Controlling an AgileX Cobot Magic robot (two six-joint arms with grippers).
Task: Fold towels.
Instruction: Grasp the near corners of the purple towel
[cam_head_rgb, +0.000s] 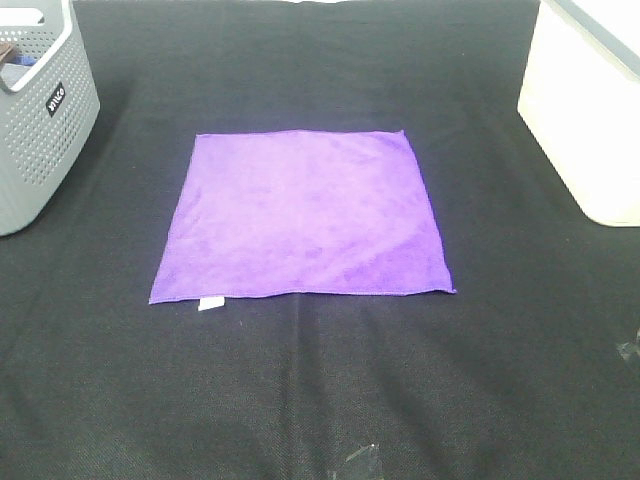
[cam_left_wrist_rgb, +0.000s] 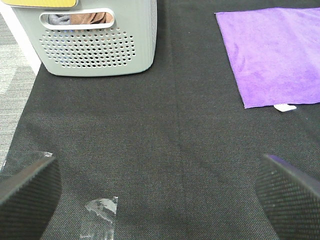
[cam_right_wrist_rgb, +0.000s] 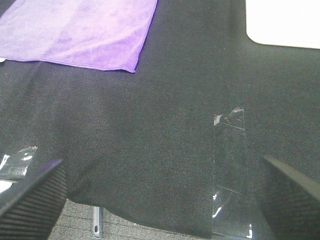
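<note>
Spread wide at the left gripper (cam_left_wrist_rgb: 160, 200): two black textured fingers (cam_left_wrist_rgb: 27, 195) well apart, nothing pinched between them, above a black woven table cover (cam_left_wrist_rgb: 150, 140). Same at the right gripper (cam_right_wrist_rgb: 160, 200): spread wide, empty.

Near the left fingers, two crumpled scraps of clear tape (cam_left_wrist_rgb: 100, 215) stuck to the cover. Near the right ones, one long strip of clear tape (cam_right_wrist_rgb: 229, 165) and one smaller piece.

Further out, between both arms, one bright purple square microfibre towel (cam_head_rgb: 305, 215), flat and unfolded in the middle of the cover, touching neither gripper. One small white tag (cam_head_rgb: 210, 304) at its near left corner, no writing legible.

Far left, one grey perforated plastic basket (cam_head_rgb: 40, 140) with one small black label (cam_head_rgb: 55, 99); white lettering on it, too small to read surely. Far right, one plain white container (cam_head_rgb: 590, 110), well apart from the towel.
</note>
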